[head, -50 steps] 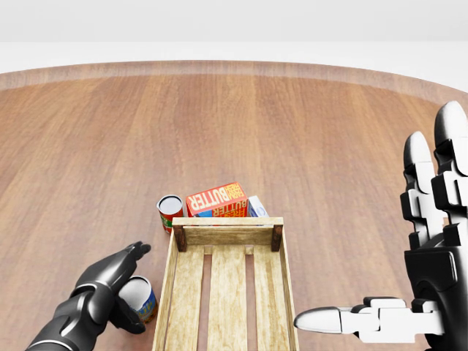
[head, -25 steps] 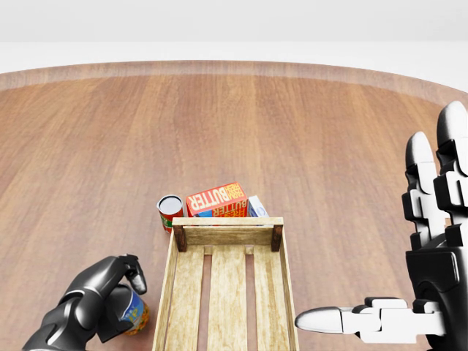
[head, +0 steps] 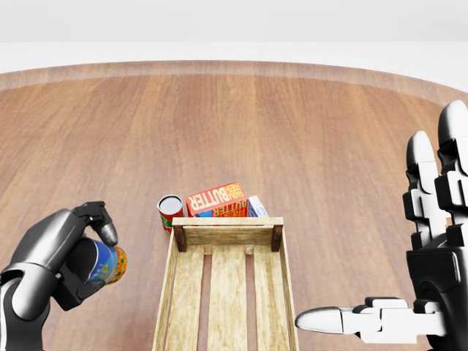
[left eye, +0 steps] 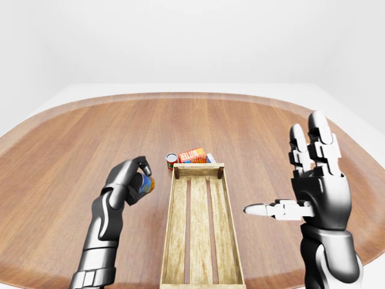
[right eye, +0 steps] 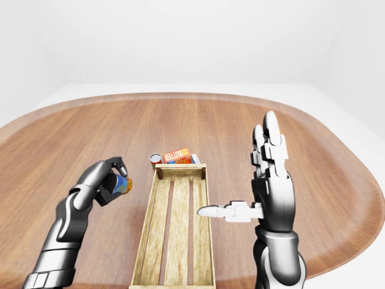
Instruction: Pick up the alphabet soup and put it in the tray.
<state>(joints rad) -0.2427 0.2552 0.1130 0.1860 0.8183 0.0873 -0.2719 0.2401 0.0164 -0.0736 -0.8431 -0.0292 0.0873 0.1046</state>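
Observation:
The alphabet soup can (head: 111, 264), with a blue and orange label, is lifted off the wooden table and tilted in my left hand (head: 93, 262), whose dark fingers are shut round it. It hangs to the left of the long wooden slatted tray (head: 227, 221), which has nothing in it. In the left-eye view the can (left eye: 146, 184) is level with the tray's upper-left corner. My right hand (left eye: 295, 180) is held up open to the right of the tray, fingers straight up, thumb pointing left, holding nothing.
A red can (head: 170, 212) stands upright just above the tray's top-left corner. A red butter box (head: 216, 199) and a pale blue carton (head: 257, 207) lie against the tray's top end. The round table's edge (left eye: 192, 95) curves across the top.
My left hand closed round the soup can on the table beside the tray, then lifted it up and to the left, tilting it. The right hand stayed in place.

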